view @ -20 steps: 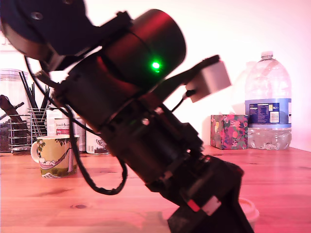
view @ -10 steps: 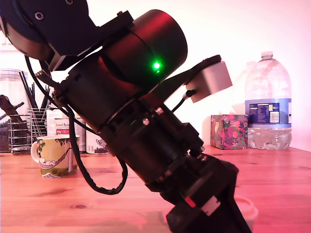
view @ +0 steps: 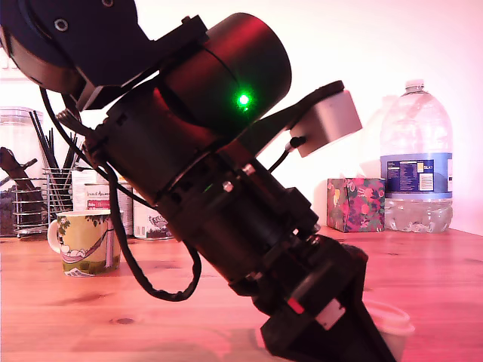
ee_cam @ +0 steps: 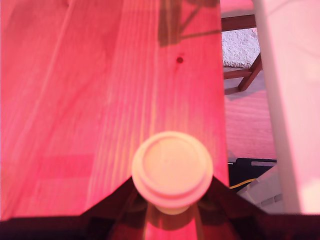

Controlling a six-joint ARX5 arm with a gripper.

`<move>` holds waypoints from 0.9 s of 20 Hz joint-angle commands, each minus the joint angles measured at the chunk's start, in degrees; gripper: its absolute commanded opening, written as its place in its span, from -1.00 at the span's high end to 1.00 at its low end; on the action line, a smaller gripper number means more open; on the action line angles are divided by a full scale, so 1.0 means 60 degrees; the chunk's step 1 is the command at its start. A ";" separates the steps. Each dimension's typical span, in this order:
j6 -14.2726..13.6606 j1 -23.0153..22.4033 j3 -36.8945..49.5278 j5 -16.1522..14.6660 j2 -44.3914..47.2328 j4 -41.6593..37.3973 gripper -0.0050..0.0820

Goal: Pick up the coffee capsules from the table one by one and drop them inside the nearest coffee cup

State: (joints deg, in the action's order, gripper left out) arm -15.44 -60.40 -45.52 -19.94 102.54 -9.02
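Wrist view: coffee capsule (ee_cam: 172, 169) seen flat-end on, round flanged rim toward the camera, set between the two dark fingers (ee_cam: 112, 207) of the gripper (ee_cam: 173, 181). The jaws are drawn in to the capsule's width and press on it from both sides just behind the rim. Whether it is clear of the table (ee_cam: 75, 100) or resting on it cannot be judged here; probably just off the wood. Exterior view adds little on the grip: the arm (view: 204, 173), green lamp lit, fills most of the frame and hides the fingers, so only the capsule's cream rim shows at the exterior view's lower right, low over the tabletop. Table is reddish wood with straight grain and one dark knot (ee_cam: 179, 60); the wrist view shows its edge close to the capsule, with floor and a wooden chair leg (ee_cam: 250, 75) beyond. Coffee cup (view: 84, 243) stands at the exterior view's left, well apart from the capsule, the arm between them. Behind the cup: printed tin cans (view: 155, 223) and a wire holder (view: 59, 192) of dark utensils. At the exterior view's right, a floral box (view: 356, 204) just beside a large water bottle (view: 416, 162), against a pale wall.
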 commanded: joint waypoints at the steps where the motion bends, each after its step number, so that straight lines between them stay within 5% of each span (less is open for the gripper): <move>1: 0.0200 -0.0007 0.0007 -0.0066 0.0091 -0.0219 0.67; 13: 0.1596 0.1279 0.0557 0.0230 -0.1665 -0.1118 0.67; 18: 0.2087 0.1985 0.2127 0.1155 -0.3235 -0.2113 0.67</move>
State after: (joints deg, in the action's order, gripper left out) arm -3.51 -48.84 -33.82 -13.61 84.05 -20.49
